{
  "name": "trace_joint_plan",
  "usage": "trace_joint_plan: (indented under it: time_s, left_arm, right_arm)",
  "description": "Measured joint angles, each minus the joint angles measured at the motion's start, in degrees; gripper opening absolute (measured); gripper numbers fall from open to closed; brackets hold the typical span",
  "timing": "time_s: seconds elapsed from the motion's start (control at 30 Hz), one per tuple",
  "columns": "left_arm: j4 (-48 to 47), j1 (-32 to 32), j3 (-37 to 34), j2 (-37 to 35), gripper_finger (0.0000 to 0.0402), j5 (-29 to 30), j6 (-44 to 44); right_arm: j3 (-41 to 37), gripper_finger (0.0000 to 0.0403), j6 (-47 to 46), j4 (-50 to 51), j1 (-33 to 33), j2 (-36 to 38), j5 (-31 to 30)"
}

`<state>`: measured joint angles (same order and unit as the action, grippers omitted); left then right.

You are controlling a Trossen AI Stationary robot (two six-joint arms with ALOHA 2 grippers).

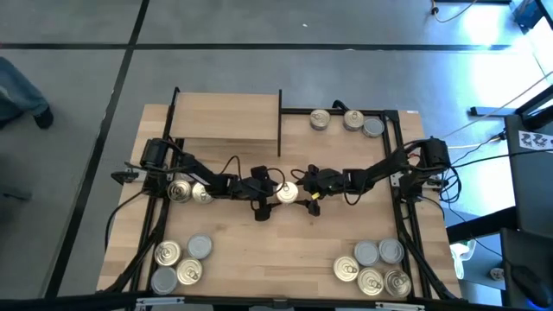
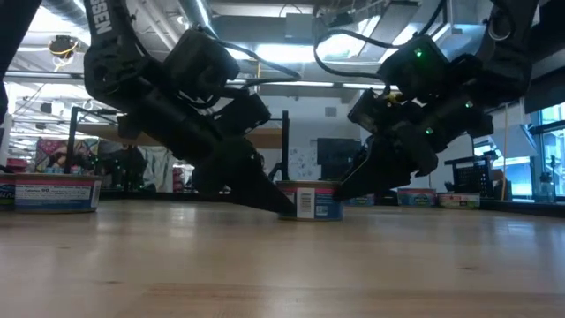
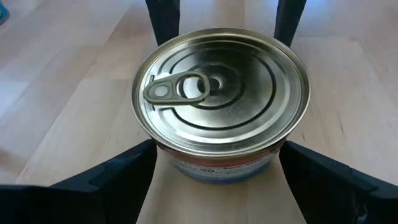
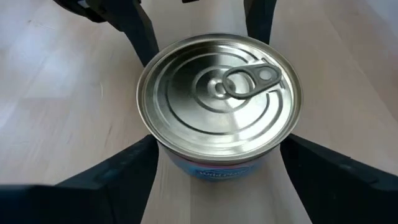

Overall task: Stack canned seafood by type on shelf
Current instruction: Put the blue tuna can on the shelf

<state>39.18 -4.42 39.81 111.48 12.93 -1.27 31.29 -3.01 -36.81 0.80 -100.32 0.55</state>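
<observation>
One can of seafood [image 1: 287, 192] with a silver pull-tab top stands upright on its base on the wooden table, at its middle. My left gripper [image 1: 273, 193] comes at it from the table's left and my right gripper [image 1: 301, 193] from the right, both slanting down. Both are open. The left wrist view shows the can [image 3: 221, 102] between my left fingers [image 3: 124, 177], with the right arm's fingers beyond it. The right wrist view shows the can [image 4: 219, 93] between my right fingers [image 4: 127, 174] in the same way. The shelf [image 1: 229, 117] stands at the far left with nothing on it. My left gripper has a finger on either side of the can's wall [image 3: 163, 149], close against it, but I cannot tell whether they touch. My right gripper stands the same way about the can's wall [image 4: 163, 148], and touch cannot be told there either. The can stays on the table.
Other cans stand in groups: three at the far right [image 1: 346, 121], two under the left arm [image 1: 190, 192], several at the near left [image 1: 181, 259] and several at the near right [image 1: 376, 263]. Black frame rails [image 1: 406, 216] and cables run along the table's sides.
</observation>
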Motion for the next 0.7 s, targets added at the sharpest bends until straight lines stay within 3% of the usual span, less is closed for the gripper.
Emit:
trace_joint_plan:
  time_s: [0.4,0.7]
  left_arm:
    - [-3.9,-0.3,0.2,-2.0,0.0335,0.0,1.5]
    - [-19.6,-0.5,0.4,-15.3,0.0335,0.4,-1.6]
  right_arm:
    - [0.2,0.0331,0.2,-0.3,0.0,-0.1,0.1]
    - [0.2,0.033,0.2,-0.2,-0.1,-0.1,0.0]
